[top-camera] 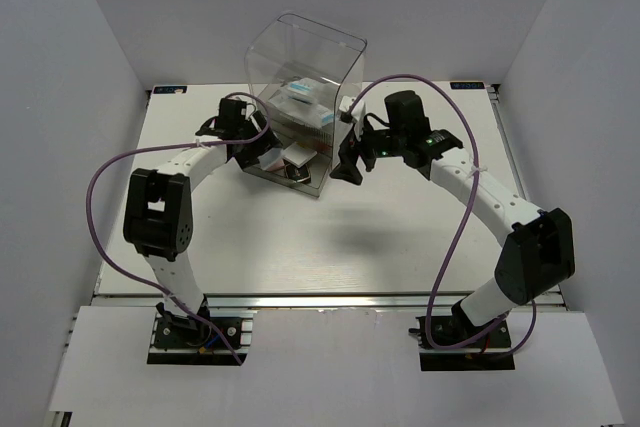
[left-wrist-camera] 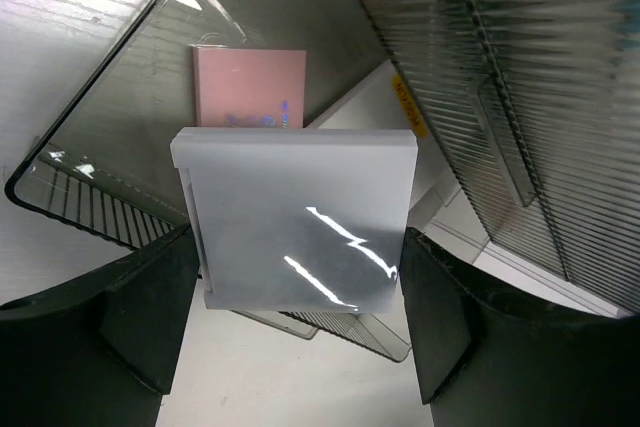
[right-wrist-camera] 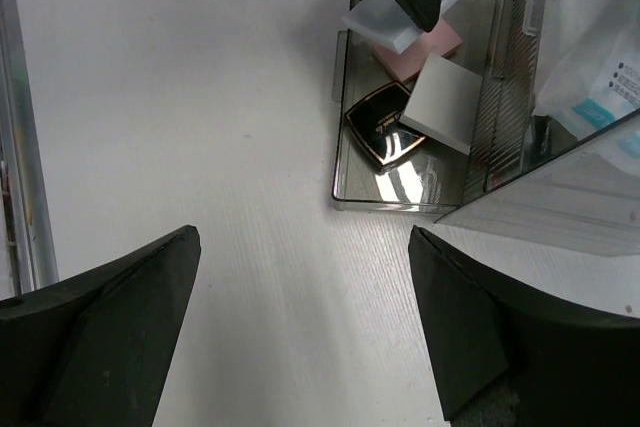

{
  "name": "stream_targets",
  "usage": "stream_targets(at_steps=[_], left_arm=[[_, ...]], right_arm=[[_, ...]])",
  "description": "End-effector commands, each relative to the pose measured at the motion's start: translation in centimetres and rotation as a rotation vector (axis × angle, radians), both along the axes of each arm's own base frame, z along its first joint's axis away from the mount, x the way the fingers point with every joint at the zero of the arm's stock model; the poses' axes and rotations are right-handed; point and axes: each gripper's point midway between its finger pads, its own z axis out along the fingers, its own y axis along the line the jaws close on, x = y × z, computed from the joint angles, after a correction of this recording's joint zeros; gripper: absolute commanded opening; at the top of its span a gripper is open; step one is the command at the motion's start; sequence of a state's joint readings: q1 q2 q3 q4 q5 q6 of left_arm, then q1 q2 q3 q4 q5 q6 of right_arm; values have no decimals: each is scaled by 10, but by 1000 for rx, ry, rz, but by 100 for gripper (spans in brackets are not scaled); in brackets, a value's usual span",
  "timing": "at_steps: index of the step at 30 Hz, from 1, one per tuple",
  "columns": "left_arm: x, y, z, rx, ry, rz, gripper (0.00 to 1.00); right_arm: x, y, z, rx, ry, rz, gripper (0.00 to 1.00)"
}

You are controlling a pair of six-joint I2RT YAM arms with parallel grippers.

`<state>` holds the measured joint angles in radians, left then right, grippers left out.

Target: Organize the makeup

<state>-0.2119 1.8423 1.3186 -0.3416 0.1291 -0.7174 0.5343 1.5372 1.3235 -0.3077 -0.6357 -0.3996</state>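
My left jaws clamp a flat white square pad (left-wrist-camera: 295, 217) above the clear plastic drawer (right-wrist-camera: 360, 185) holding a pink square pad (left-wrist-camera: 250, 87) and black square compact (right-wrist-camera: 385, 125); my right jaws gape empty over the tabletop (right-wrist-camera: 200, 97).

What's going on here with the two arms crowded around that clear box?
The left gripper is shut on a pale flat square pad, holding it over the pulled-out bottom drawer of the clear drawer box. A pink pad, a white pad and a black compact lie in that drawer. The right gripper hangs open and empty over the table beside the drawer.
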Motion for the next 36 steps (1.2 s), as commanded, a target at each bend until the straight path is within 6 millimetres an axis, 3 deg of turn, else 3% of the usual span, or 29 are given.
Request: stream_targets(at_steps=[1,5,11,16,17,18,19,20,21,23,24,25,26,28,30,31,33,34,36], left_arm=[[16,-2,35,-8,-72,20,74],[19,-4,34,10,-60,13,98],[20,-4,49,11,-86,12,98],[17,-2,71,15,-119,12,98],[14,-1,86,8,-152,14,98],[8,0,85,7,-147,16,97],[6,1,92,0,-170,20,95],[-2,2,111,-17,-216,20,89],[-14,4,98,-28,-190,36,84],[-25,9,101,-58,-217,69,64],[-42,14,97,-94,-207,102,61],[-45,15,100,-120,-233,116,57],[-52,17,98,-145,-229,135,42],[-71,24,90,-200,-227,185,37],[-81,24,96,-270,-253,202,44],[-92,24,76,-280,-213,208,53],[-99,22,71,-323,-211,217,75],[-109,22,58,-330,-190,221,77],[-113,21,54,-359,-185,235,80]], right_arm=[[0,-1,19,48,-49,5,89],[1,-2,17,49,-42,4,89],[-1,-2,14,40,-54,27,89],[-3,-3,16,34,-82,43,89],[-3,-4,17,33,-91,42,89],[-2,-5,19,34,-109,40,89],[0,-7,24,36,-136,25,89],[2,-8,28,43,-158,12,89],[6,-8,31,59,-192,-5,89],[13,-14,49,87,-274,-68,89],[14,-16,49,97,-291,-87,88],[19,-18,70,140,-373,-110,88],[20,-19,76,153,-397,-121,86],[22,-20,88,181,-440,-134,81],[26,-21,94,200,-446,-162,74],[30,-21,98,214,-432,-185,73],[35,-20,103,226,-406,-205,72],[40,-21,110,246,-373,-225,72],[46,-23,115,267,-337,-246,70]])
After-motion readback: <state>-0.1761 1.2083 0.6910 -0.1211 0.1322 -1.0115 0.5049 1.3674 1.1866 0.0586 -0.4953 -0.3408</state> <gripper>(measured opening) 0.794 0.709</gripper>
